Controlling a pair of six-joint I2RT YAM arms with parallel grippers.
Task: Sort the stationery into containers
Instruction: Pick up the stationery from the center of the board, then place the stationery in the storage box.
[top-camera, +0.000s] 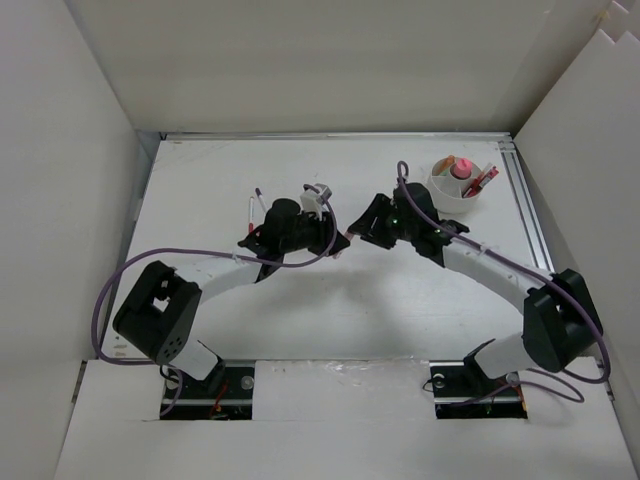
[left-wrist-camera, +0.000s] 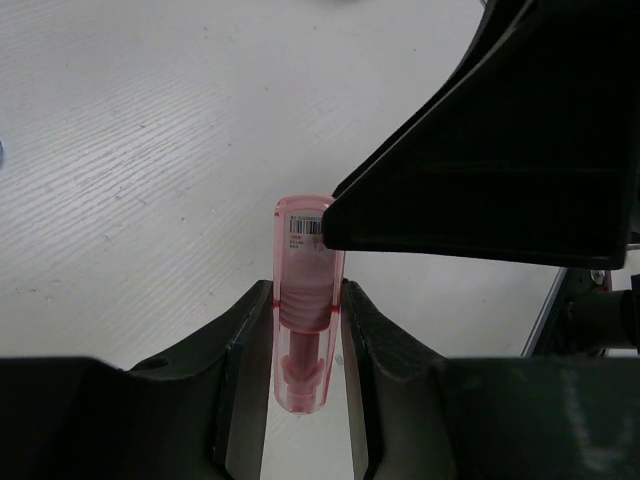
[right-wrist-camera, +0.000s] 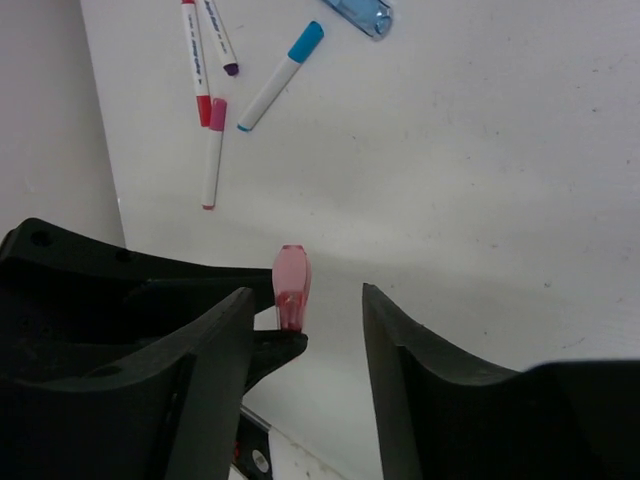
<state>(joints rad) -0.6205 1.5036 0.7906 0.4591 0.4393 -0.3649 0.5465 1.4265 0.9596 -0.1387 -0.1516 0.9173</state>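
— What's in the left fingers (left-wrist-camera: 250, 350)?
— They're clamped on a translucent pink plastic tube (left-wrist-camera: 305, 310). Its white barcode label (left-wrist-camera: 305, 225) carries print too small to read.
— And the right fingers (right-wrist-camera: 400, 340)?
— Apart, just beside that tube. The round white divided cup (top-camera: 458, 208) stands well apart from it on the white worktop (top-camera: 300, 310).

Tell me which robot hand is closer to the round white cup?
Right. In the top view, the right gripper sits left of the white cup; the left gripper is even farther left.
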